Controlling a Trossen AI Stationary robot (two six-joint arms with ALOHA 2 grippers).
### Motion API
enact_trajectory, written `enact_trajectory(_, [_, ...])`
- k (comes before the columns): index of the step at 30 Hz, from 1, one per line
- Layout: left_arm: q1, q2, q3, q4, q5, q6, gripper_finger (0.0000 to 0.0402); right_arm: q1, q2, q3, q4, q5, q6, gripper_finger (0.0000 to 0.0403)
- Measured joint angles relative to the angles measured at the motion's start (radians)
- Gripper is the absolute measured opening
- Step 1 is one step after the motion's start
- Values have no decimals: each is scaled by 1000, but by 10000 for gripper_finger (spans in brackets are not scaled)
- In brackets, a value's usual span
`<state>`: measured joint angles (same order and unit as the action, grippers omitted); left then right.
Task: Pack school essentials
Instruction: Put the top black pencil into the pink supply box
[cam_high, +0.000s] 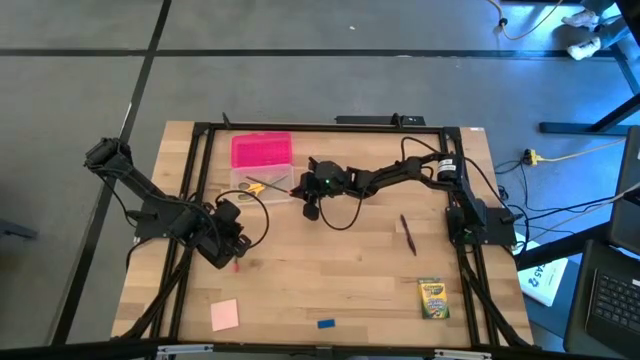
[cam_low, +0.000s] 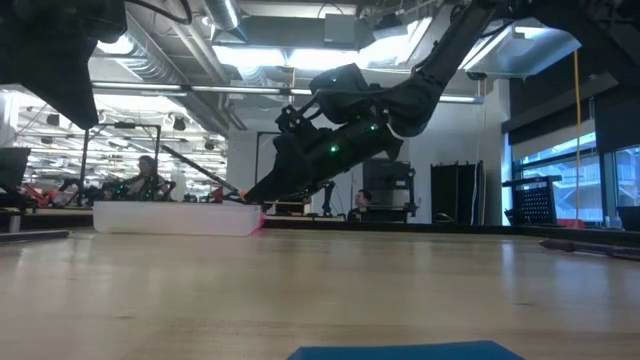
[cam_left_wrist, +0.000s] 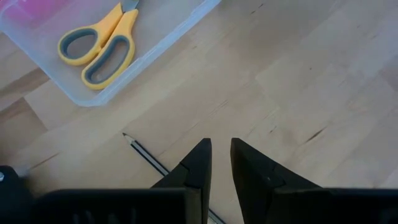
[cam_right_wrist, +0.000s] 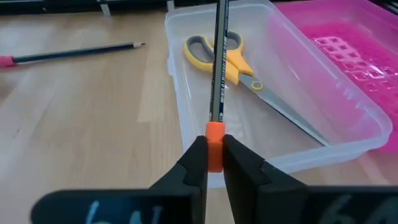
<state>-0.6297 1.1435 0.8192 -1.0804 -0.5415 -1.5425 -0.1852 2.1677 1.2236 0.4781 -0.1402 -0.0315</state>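
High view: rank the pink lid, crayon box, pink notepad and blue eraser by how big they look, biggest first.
1. pink lid
2. crayon box and pink notepad: too alike to rank
3. blue eraser, clearly smallest

The right hand (cam_right_wrist: 214, 163) pinches a pencil (cam_right_wrist: 218, 68) by its orange eraser end, over the clear box (cam_right_wrist: 348, 140) holding yellow-handled scissors (cam_right_wrist: 233, 62) (pink lid alongside); another pencil (cam_right_wrist: 74, 55) lies on the table (cam_right_wrist: 81, 124).
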Motion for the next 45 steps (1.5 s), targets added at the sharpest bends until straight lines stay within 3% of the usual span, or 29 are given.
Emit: enact_trajectory(45, [0,0,0,0,0,0,54,-2,-51,37,-107,24,-6,41])
